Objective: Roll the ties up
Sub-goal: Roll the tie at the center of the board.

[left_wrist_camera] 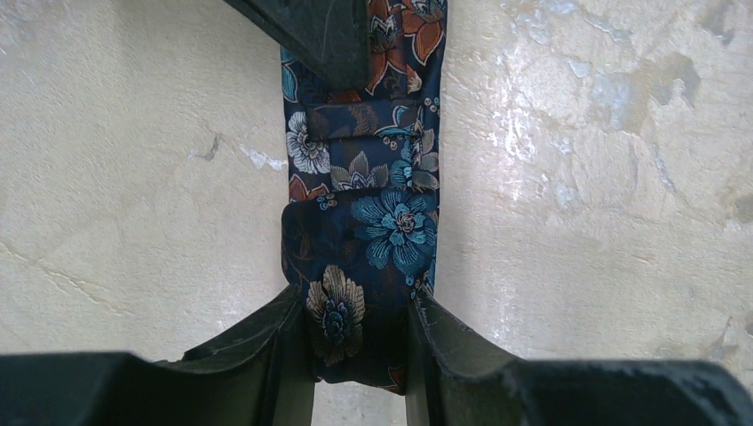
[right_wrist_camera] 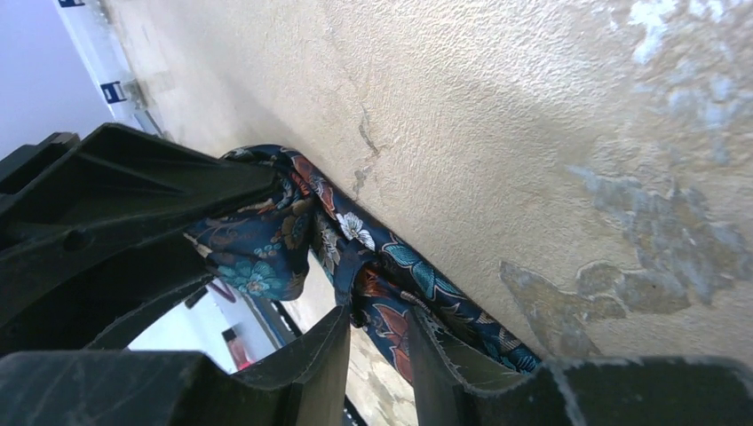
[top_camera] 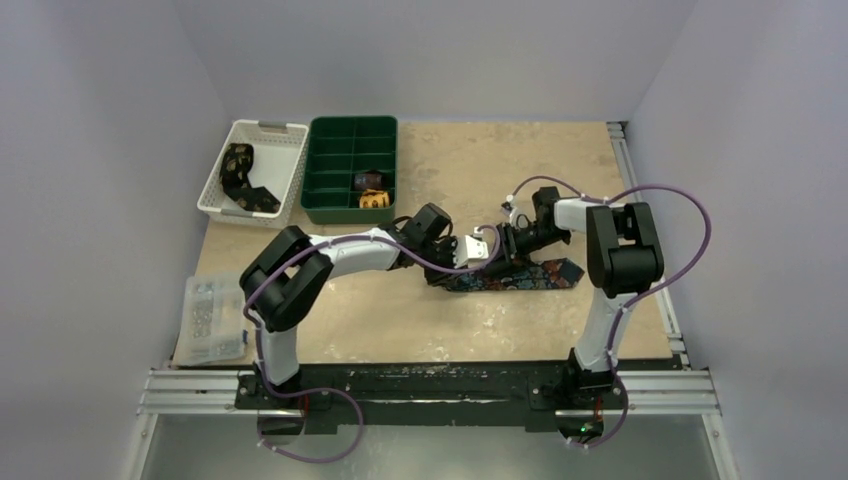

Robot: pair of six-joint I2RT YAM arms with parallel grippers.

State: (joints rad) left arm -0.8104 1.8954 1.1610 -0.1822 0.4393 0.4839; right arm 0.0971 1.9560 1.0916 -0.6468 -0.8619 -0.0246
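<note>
Just three o'clock of the table (top_camera: 400, 320) centre, the navy tie (top_camera: 540, 278) was clenched at its folded end by the left gripper (left_wrist_camera: 358, 311); it was pinched by the right gripper (right_wrist_camera: 377, 333), presumably for tension.

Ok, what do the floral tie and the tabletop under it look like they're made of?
The floral tie looks like woven fabric, perhaps silk or polyester: it has a slight sheen, soft folds and a pattern that seems woven in. The tabletop looks like a hard beige board with a grainy matte coat, worn to glossy grey patches and hairline cracks. Its core material cannot be told.
</note>
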